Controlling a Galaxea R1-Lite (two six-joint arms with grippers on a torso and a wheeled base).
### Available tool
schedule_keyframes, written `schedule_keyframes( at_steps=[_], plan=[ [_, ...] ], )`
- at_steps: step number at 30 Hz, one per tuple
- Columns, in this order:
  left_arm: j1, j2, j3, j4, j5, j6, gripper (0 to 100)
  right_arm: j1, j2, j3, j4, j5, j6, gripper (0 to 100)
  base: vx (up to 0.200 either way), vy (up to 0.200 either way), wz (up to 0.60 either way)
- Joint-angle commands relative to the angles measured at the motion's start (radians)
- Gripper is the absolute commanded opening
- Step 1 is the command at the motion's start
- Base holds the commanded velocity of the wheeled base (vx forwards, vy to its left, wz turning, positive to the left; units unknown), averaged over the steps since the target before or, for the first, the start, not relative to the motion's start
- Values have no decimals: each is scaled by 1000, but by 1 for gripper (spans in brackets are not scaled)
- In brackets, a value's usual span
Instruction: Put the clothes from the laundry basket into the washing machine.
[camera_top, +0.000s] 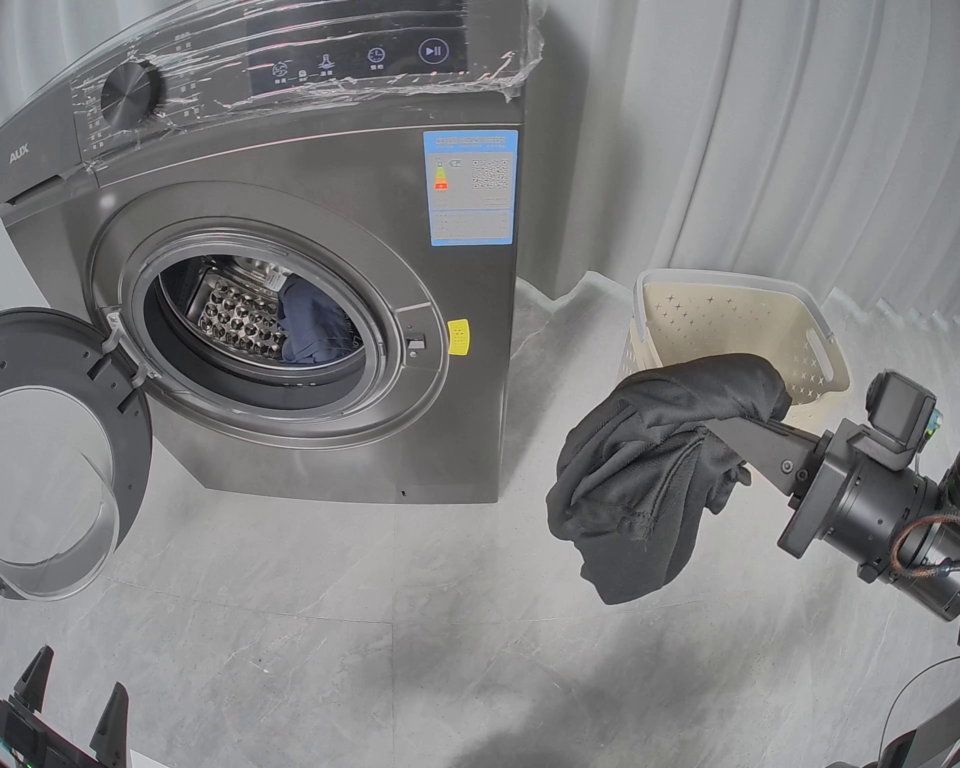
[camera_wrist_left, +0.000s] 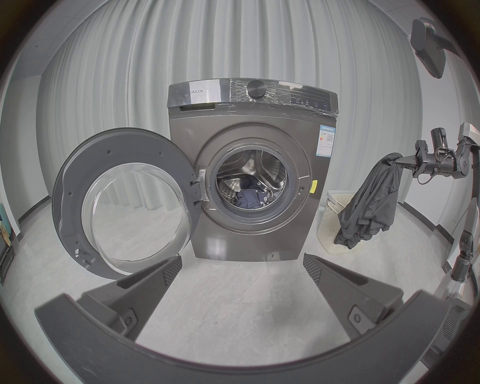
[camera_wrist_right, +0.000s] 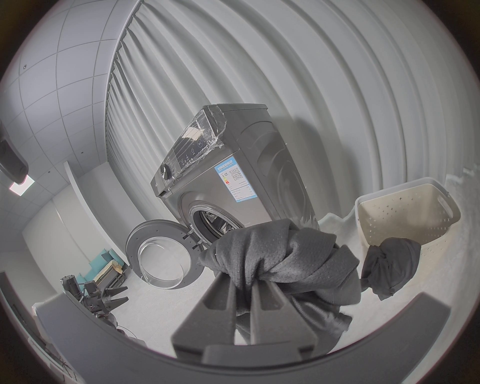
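Right tool (camera_wrist_right: 244, 286) gripping garment (camera_top: 640, 480), blue-labelled washer (camera_top: 330, 170)

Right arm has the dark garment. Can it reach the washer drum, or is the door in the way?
Likely yes: the door is swung wide left; only bare floor lies between the right gripper with the dark garment and the drum.

Dark grey garment (camera_top: 640, 470) hangs bunched at 7 o'clock of the upright cream laundry basket (camera_top: 720, 315). At the basket's 9 o'clock stands the grey washing machine (camera_top: 350, 170), door (camera_top: 50, 350) open, blue clothing (camera_top: 312, 322) in its drum (camera_top: 235, 310).
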Motion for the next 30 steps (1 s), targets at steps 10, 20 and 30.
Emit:
schedule_keyframes(
  at_steps=[10,20,30],
  plan=[
    [-2,-17,15,1,2,-2,100,0,-1,1,0,1,-1,0,0,200,0],
    [0,-17,15,1,0,-2,100,-10,-10,-2,0,1,-1,0,0,100,0],
    [-2,-15,15,1,0,-3,100,-14,-10,-2,0,1,-1,0,-140,0,0]
  ],
)
